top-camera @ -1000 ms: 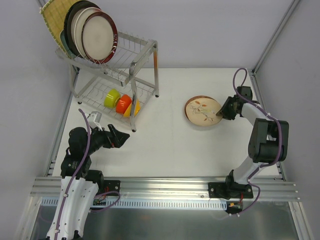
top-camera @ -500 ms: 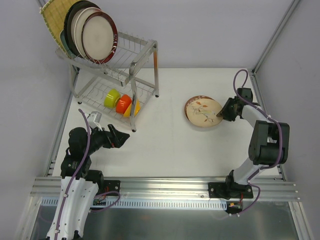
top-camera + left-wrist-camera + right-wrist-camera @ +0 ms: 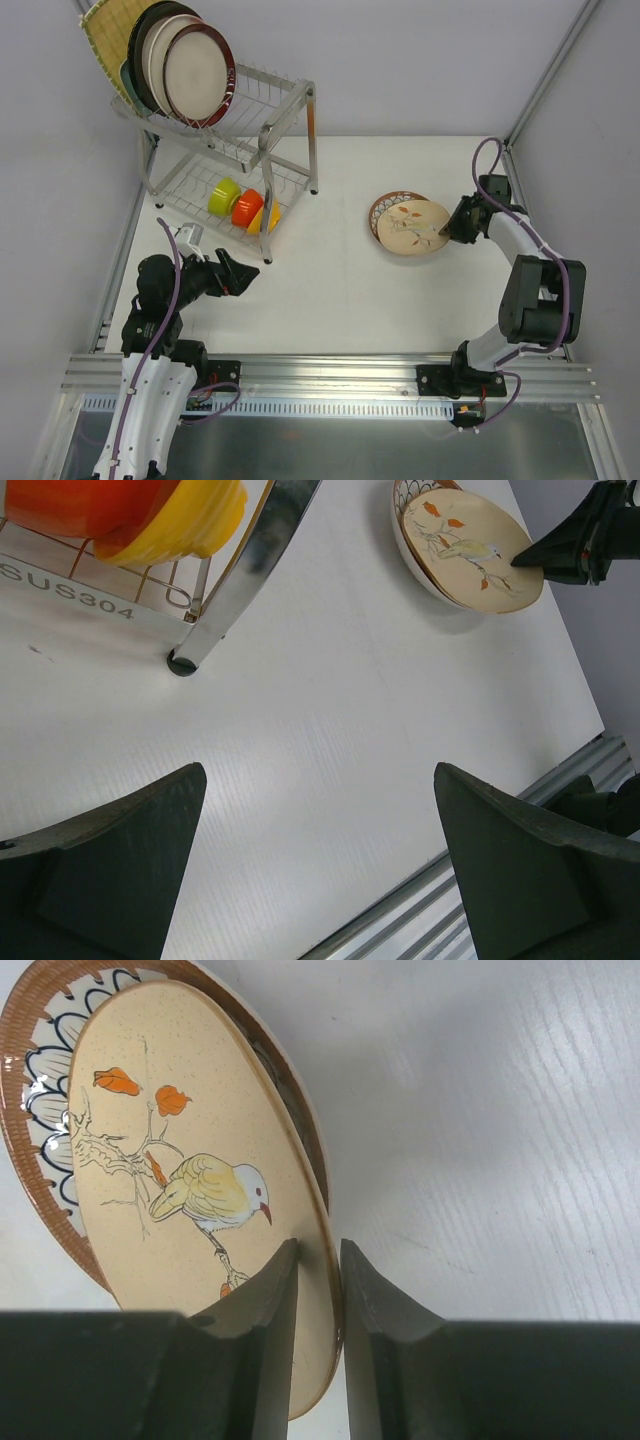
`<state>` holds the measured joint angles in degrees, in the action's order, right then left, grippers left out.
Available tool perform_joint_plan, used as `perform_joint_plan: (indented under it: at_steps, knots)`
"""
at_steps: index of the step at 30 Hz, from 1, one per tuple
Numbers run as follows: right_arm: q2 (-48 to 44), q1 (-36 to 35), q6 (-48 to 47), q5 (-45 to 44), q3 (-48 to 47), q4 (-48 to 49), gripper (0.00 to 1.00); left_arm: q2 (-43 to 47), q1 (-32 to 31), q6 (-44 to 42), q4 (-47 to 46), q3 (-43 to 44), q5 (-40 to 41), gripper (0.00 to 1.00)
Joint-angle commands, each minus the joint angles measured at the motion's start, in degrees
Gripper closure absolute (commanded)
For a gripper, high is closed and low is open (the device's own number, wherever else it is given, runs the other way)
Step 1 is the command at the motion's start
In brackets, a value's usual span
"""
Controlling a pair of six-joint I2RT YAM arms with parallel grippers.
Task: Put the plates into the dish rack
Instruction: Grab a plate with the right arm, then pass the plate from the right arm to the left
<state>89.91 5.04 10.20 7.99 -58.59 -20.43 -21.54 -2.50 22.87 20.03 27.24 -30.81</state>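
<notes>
Silver wire dish rack (image 3: 262, 110), far left, holds several plates (image 3: 190, 75) on edge in its top tier; your left gripper (image 3: 240, 277) hovers near its foot, fingers spread, empty. Centre-right, the cream bird plate (image 3: 412, 228) leans on a petal-patterned plate (image 3: 383, 208) — the right gripper (image 3: 447, 228) pinches its right rim. Lift clear before swinging leftward, lest the lower plate drag; being round, it shows no long axis; its face points up and leftward.

The right gripper (image 3: 446, 229), clamped on the rim of the cream bird plate (image 3: 410, 228), has drawn it rightward (gripped edge tilted up), uncovering the brown-rimmed petal-pattern plate (image 3: 383, 206) beneath. The right arm (image 3: 532, 285) has moved only slightly.
</notes>
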Motion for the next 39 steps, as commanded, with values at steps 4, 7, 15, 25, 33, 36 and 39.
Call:
perform_joint_plan:
  at_steps: [4,7,15,25,33,36,39]
  knots:
    - [-5.44,0.67,0.35,2.9,-0.92,-1.73,0.93,0.45,0.92,-0.9,-0.08,0.88,0.14,0.01]
    - [-6.76,0.85,1.4,5.72,-0.91,-0.67,0.99,0.27,0.92,-0.38,-0.08,0.88,0.31,0.01]
    - [-10.63,1.64,5.36,12.4,0.23,4.42,0.99,-0.08,0.83,4.63,-0.17,2.37,-1.53,0.01]
    - [-15.11,2.26,10.45,21.18,4.53,15.14,0.99,-3.15,-5.38,14.91,-4.29,2.81,-2.69,0.01]
    - [-20.91,2.17,15.02,28.56,9.79,23.05,0.99,-9.83,-18.76,20.71,-7.55,6.24,10.56,0.01]
    - [-23.37,1.82,16.52,32.08,12.61,26.75,0.99,-11.07,-22.62,23.26,-10.27,6.59,13.92,0.01]
    - [-25.92,1.03,18.54,35.16,14.99,30.61,1.0,-12.03,-26.4,25.46,-12.21,6.86,18.58,0.01]
